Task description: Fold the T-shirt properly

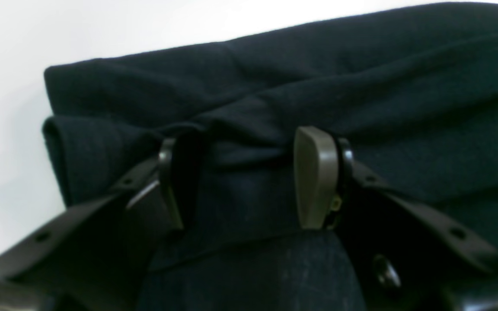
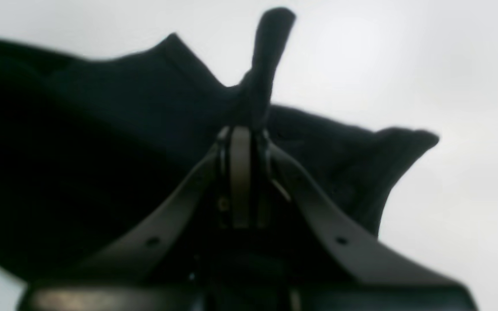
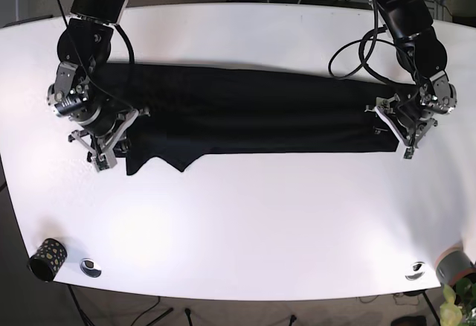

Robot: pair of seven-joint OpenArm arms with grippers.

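- Worktop: broad bare white area in front of the T-shirt — open passage for either claw.
- Strip behind the shirt: bare, narrower.
- Front left corner: patterned cup and small round fitting, well apart from the cloth.
- Front right corner: another round fitting near the edge.
- Cables trail over the rear right worktop.

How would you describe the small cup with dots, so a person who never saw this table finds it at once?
Start at the white table and go to its near left corner in the base view. There stands a small dark cup, right beside a little round silver thing. Only the cup has pale dots on black.
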